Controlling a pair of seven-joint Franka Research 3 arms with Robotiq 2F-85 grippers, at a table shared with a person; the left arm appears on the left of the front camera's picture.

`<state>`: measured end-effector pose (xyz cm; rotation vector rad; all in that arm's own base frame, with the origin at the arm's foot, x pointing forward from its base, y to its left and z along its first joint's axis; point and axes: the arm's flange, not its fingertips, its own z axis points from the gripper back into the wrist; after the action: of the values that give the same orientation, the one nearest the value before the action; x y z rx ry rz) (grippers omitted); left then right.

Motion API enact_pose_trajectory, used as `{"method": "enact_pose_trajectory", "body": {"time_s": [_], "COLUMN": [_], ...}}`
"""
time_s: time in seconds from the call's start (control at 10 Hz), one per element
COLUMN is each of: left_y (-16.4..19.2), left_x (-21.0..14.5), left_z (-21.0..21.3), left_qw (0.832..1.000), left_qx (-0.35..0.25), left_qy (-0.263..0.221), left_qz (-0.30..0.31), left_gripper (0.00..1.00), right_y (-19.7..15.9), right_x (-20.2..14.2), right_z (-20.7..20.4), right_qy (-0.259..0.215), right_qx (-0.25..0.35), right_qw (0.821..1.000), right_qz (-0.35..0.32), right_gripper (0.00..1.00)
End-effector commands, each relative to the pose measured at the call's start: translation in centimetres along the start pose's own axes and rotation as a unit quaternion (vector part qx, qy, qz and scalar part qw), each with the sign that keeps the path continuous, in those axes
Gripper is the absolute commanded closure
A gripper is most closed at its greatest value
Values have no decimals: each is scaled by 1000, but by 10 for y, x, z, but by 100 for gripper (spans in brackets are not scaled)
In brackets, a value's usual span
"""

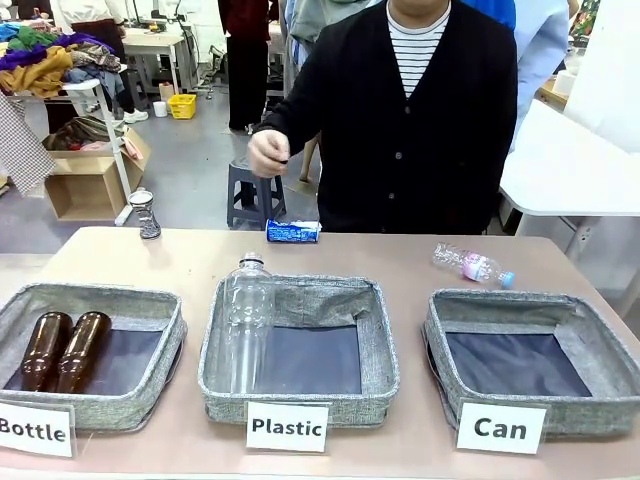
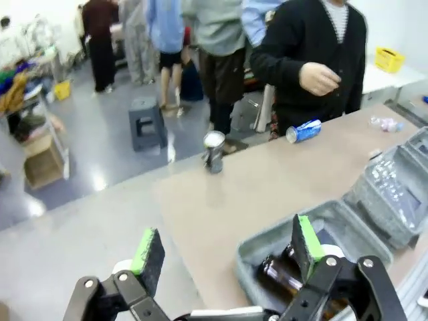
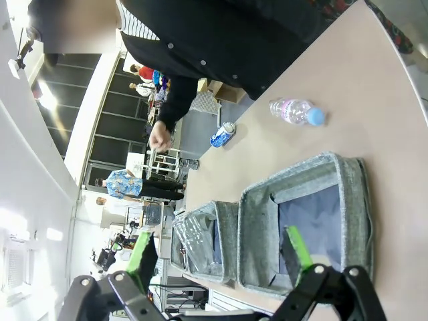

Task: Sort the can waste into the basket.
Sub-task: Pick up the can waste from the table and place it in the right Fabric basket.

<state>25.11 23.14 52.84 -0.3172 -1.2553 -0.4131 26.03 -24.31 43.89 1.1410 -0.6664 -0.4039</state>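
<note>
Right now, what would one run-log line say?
blue can: lying, far table edge | dark can: upright, far edge | basket: no cans in | left gripper: open | right gripper: open

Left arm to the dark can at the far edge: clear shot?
Likely yes: the dark can stands alone on bare table ahead of the open left gripper, Bottle bin off to one side, person's hand clear of it.

Can basket (image 1: 590, 415) is unobstructed from above; a plastic bottle (image 1: 472, 265) lies just beyond its far rim. A person's hand (image 1: 268, 153) hangs above, near the blue can (image 1: 293, 231).
</note>
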Motion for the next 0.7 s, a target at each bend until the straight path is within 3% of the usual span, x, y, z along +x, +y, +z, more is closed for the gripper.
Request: {"method": "enact_pose_trajectory", "body": {"time_s": [0.0, 0.4, 0.6], "left_y": [-33, -125, -179], "left_x": [28, 127, 155], "left_z": [-67, -226, -306], "left_qw": [996, 960, 932], "left_qx": [-53, -159, -143], "left_qy": [-28, 24, 49], "left_qz": [-67, -231, -328], "left_gripper": [0, 0, 0], "right_y": [0, 0, 0], "right_x": [2, 2, 2], "right_z": [-1, -1, -1], "right_qy": [-8, -8, -8], "right_qx": [12, 12, 12], "right_qw": [1000, 1000, 1000], "right_qz": [13, 13, 13], "right_gripper": [0, 0, 0]}}
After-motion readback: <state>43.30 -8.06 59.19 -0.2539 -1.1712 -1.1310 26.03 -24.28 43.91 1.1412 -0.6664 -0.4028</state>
